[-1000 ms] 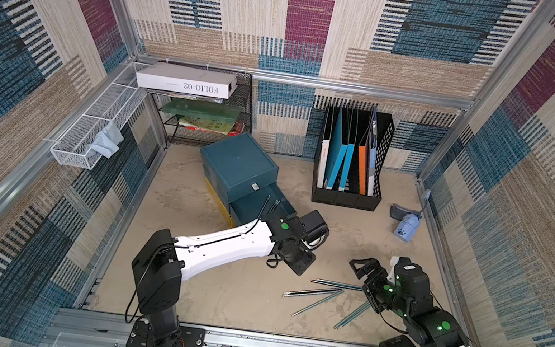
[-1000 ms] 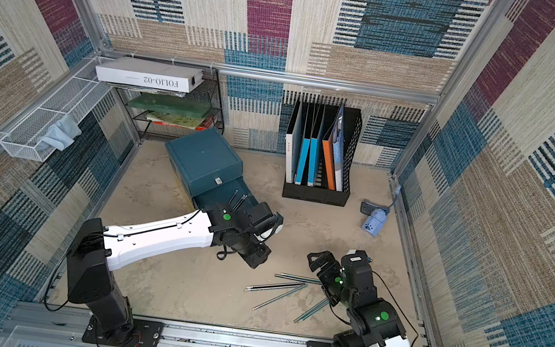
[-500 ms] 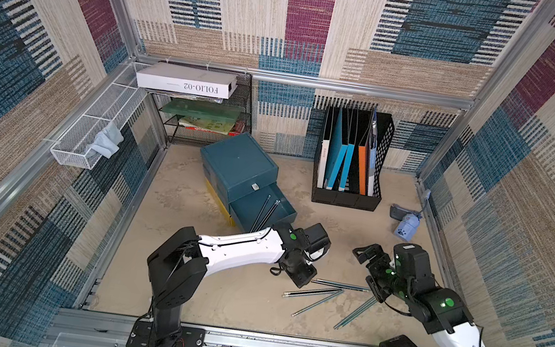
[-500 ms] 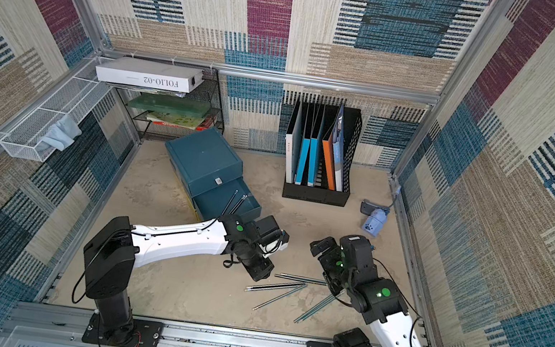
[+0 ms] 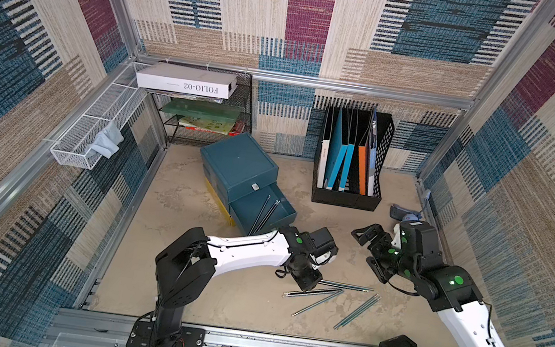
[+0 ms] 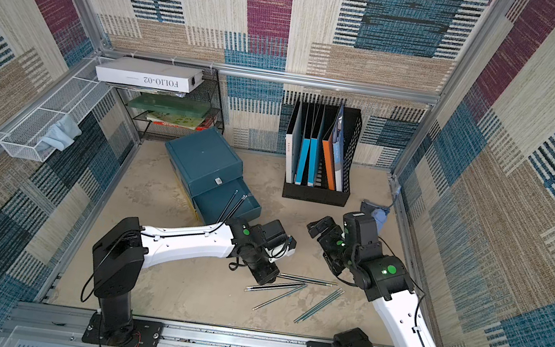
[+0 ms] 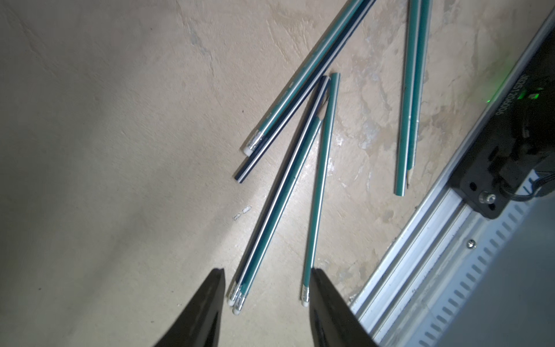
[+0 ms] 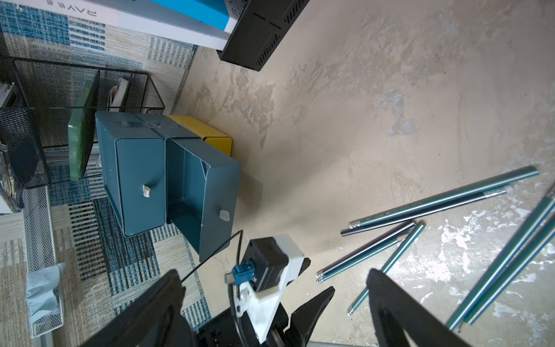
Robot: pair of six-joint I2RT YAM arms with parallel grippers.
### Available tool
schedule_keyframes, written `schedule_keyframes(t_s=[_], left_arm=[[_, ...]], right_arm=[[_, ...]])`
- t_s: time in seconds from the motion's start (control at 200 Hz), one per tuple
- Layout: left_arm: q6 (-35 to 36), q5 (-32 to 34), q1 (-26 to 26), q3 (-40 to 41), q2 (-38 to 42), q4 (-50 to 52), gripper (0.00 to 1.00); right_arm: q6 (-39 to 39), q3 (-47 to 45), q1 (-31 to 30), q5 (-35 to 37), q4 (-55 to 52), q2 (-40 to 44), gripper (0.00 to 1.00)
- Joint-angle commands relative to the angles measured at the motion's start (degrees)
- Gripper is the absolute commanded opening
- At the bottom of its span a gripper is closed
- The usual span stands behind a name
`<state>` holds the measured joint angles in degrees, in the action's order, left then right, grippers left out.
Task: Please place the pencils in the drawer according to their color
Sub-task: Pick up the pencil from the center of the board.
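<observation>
Left gripper [image 7: 267, 273] stands jaws apart, straddling the eraser ends of thin teal striped pencils [image 7: 279, 195] near the beige tabletop's [image 7: 90, 150] front edge, likely to pinch one; right gripper [image 5: 367, 251] gapes empty

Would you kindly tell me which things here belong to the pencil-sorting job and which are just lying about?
Job: loose pencils, pencils in the drawer, open drawer, drawer cabinet, left gripper.
Lying about: file rack, wire shelf, white box, mesh basket, cloth, small blue object.
</observation>
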<state>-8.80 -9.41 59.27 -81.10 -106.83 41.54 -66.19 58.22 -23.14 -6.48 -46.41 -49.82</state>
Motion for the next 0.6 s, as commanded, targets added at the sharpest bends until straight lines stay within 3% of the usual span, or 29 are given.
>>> schedule_keyframes(t_s=[0.0,0.596], left_arm=[[0.28,1.04,0.07,0.73,-0.48,0.64,0.48],[0.47,4.19,-0.02,2.06,-2.34,0.99,0.43]], right_arm=[[0.45,0.58,0.11,-1.72,-0.57,0.97,0.99],[-0.33,-10.6,0.11,-6.44,9.19,3.59,0.99]])
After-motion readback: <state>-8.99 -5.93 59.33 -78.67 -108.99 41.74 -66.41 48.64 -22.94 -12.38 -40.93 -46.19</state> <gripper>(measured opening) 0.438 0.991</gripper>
